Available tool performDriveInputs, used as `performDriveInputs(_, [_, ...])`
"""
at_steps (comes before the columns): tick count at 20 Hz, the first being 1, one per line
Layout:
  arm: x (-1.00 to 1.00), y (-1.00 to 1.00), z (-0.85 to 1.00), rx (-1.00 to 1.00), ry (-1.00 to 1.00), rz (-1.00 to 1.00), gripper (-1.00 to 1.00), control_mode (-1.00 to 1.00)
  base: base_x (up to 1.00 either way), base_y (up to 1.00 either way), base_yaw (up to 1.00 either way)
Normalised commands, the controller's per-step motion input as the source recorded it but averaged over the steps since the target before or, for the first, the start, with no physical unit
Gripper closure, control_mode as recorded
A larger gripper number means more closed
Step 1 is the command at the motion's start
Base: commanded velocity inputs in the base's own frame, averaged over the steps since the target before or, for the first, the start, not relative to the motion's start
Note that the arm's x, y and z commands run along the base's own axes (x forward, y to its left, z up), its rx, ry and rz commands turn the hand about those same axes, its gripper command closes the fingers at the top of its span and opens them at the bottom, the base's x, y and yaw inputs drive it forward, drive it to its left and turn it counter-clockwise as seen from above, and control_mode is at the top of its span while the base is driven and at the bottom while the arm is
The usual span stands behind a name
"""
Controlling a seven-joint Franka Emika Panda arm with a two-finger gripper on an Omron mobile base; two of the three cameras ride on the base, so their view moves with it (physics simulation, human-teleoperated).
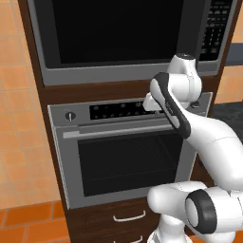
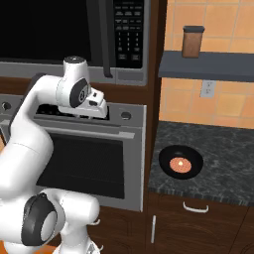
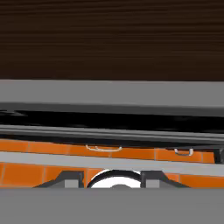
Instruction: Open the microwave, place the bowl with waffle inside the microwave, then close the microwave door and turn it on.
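Dark fingers [image 3: 111, 178] stand partly apart, empty, facing the oven [image 3: 109, 94].

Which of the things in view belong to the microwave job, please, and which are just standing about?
For the job:
- microwave
- microwave door, shut
- bowl with waffle, on the counter

Just about:
- oven
- brown jar on the shelf
- drawers
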Motion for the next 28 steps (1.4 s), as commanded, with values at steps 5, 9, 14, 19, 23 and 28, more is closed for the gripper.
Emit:
performDriveInputs(5, [-0.31, 0.00, 0.00, 0.00, -0.05, 0.00, -1.00, -1.00, 0.00, 0.00, 0.00])
performDriveInputs(9, [-0.20, -0.02, 0.45, -0.02, -0.30, -0.04, -1.00, -1.00, 0.00, 0.00, 0.00])
performDriveInputs(14, [0.00, -0.15, 0.94, -0.05, -0.57, -0.01, -1.00, -1.00, 0.00, 0.00, 0.00])
performDriveInputs(19, [0.00, -0.17, 1.00, -0.04, -0.51, -0.04, -1.00, -1.00, 0.00, 0.00, 0.00])
performDriveInputs(23, [0.04, -0.17, 1.00, 0.00, -0.34, -0.03, -1.00, -1.00, 0.00, 0.00, 0.00])
performDriveInputs(28, [0.09, -0.38, 0.96, 0.00, -0.19, -0.04, -1.00, -1.00, 0.00, 0.00, 0.00])
